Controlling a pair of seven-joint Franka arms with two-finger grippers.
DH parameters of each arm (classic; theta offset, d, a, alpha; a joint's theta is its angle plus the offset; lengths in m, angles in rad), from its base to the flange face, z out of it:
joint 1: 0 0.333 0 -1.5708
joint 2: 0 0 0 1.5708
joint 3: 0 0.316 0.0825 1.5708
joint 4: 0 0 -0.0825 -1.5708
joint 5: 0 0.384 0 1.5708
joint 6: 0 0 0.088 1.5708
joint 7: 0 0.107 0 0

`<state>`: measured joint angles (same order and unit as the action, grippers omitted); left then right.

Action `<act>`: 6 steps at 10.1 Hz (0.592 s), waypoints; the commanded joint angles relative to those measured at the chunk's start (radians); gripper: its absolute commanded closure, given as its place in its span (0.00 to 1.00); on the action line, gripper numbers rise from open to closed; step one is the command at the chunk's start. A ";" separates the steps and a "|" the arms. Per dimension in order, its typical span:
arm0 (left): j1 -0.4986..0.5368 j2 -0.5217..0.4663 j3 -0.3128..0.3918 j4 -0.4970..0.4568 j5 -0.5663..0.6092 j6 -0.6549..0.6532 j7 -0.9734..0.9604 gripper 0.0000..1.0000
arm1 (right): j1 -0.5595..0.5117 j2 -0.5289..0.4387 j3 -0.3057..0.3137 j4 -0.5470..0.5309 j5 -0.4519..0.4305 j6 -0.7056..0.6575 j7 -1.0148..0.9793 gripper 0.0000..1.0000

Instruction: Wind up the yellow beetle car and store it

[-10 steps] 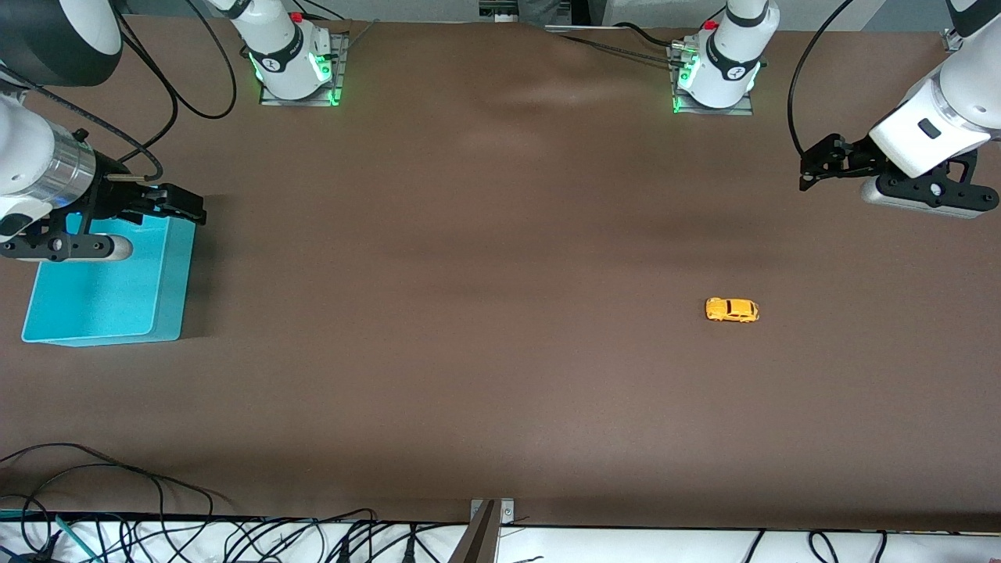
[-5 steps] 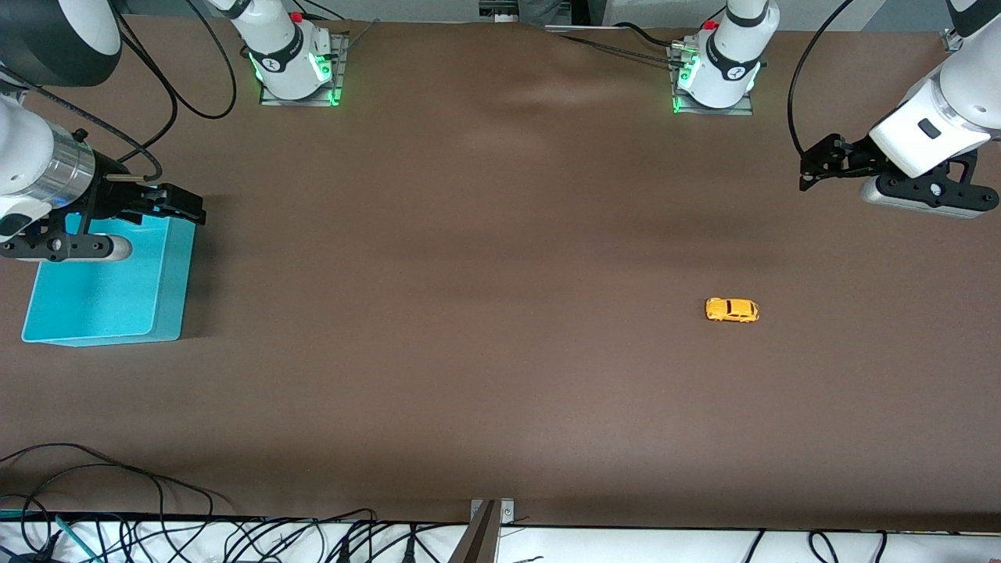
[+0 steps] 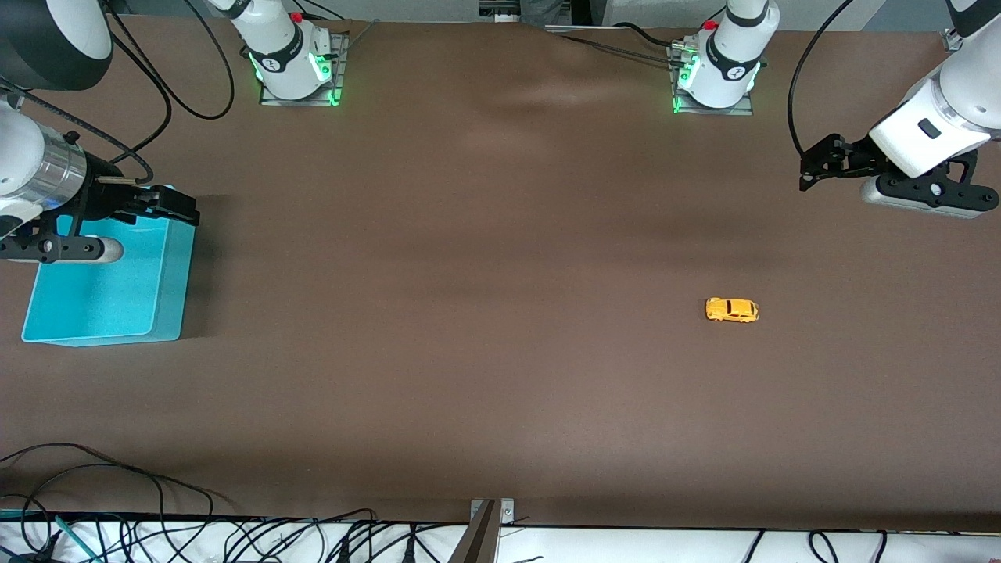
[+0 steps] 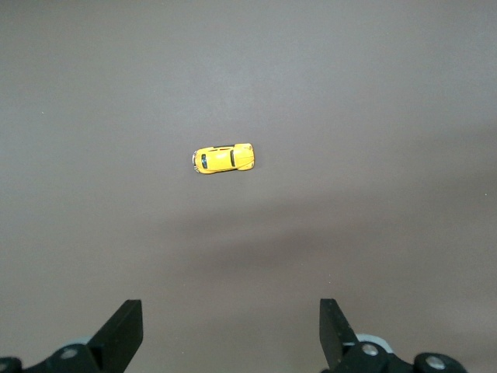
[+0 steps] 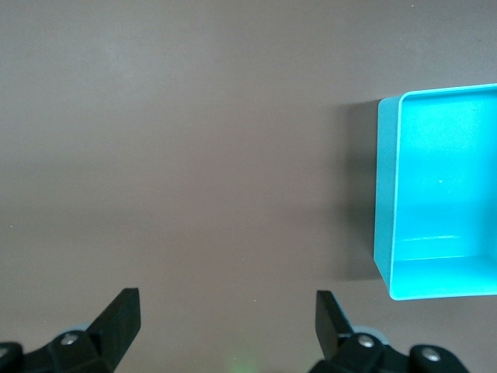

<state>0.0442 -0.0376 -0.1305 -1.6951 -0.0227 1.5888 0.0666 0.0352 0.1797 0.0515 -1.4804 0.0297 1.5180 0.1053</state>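
The right gripper (image 3: 181,206), fingers spread and holding nothing, hangs over bare table beside the bin, on the side toward the table's middle, having drifted slightly toward the right arm's end of the table since half a second ago. The left gripper (image 3: 817,164), also spread and holding nothing, waits unchanged over the table (image 3: 485,234) at the left arm's end. The car (image 3: 732,310) sits where it was on the table, upright, nearer the front camera than the left gripper, well apart from the bin

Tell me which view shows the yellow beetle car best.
Left wrist view: the yellow beetle car sits unobstructed on bare table, with roof and windows readable. The front view shows it as a tiny shape. The right wrist view doesn't show it.
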 commanded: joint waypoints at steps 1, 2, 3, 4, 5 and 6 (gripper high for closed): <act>0.000 -0.005 0.003 -0.002 -0.014 -0.009 0.004 0.00 | -0.009 0.003 0.004 0.012 0.016 -0.016 -0.013 0.00; -0.001 -0.005 0.003 -0.002 -0.014 -0.009 0.005 0.00 | -0.009 0.003 0.004 0.012 0.016 -0.016 -0.013 0.00; -0.001 -0.005 0.003 -0.002 -0.014 -0.009 0.005 0.00 | -0.009 0.003 0.004 0.012 0.015 -0.016 -0.013 0.00; -0.001 -0.004 0.003 0.000 -0.014 -0.009 0.005 0.00 | -0.009 0.001 0.004 0.012 0.016 -0.016 -0.012 0.00; -0.003 -0.004 0.002 0.000 -0.014 -0.009 0.005 0.00 | -0.009 0.003 0.004 0.012 0.016 -0.016 -0.013 0.00; -0.007 -0.001 0.002 0.000 -0.007 -0.007 0.005 0.00 | -0.009 0.001 0.004 0.012 0.015 -0.016 -0.013 0.00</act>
<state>0.0435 -0.0366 -0.1311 -1.6951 -0.0227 1.5888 0.0667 0.0352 0.1797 0.0515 -1.4804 0.0296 1.5179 0.1052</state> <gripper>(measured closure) 0.000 0.000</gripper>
